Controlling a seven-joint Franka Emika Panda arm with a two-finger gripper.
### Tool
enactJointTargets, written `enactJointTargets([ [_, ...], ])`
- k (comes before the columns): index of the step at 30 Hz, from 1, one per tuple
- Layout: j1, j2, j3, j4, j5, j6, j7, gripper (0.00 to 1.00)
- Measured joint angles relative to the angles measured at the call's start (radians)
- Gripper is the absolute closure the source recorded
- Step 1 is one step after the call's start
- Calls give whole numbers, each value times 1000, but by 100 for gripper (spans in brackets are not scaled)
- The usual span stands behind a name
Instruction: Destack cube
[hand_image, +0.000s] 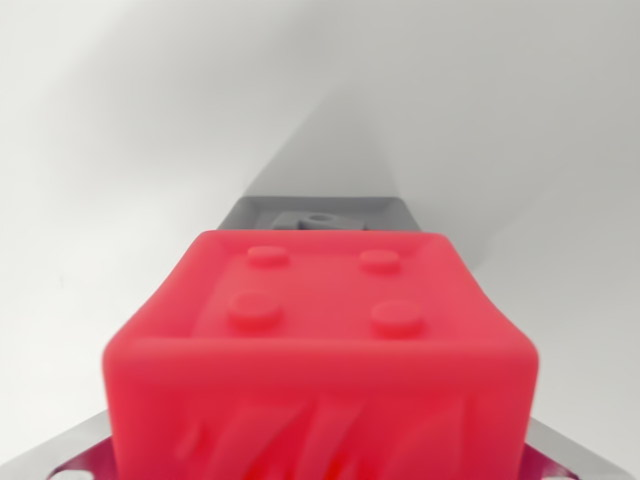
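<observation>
Filling the wrist view's lower half, a red moulded plastic cube with 4 round studs on its facing side sits with a grey cube beyond it. Probably light, rigid, slightly slick; grip its flat side walls. No long axis (studs face the camera). Gripper apparently closed on it, though I cannot tell for sure.

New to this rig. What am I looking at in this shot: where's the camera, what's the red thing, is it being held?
This single picture comes from a camera on the wrist of a robot arm, looking along its tool. The red cube with four round studs on top fills the near view, blurred by closeness. A grey cube shows behind it, and grey metal parts at the bottom corners, probably the tool's fingers, so the cube seems to sit between them, though contact is not visible. Behind is a plain white surface with a shadow. The second, grey cube is only partly in view.
</observation>
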Motion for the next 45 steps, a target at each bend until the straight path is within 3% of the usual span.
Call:
enactJointTargets([
  [14,12,-50,-15,-5,-11,-42,7,100],
  [32,28,-151,-39,-9,-46,-134,30,100],
  [39,30,-192,-44,-6,-63,-176,41,100],
  [45,34,-203,-41,-5,-69,-186,35,100],
])
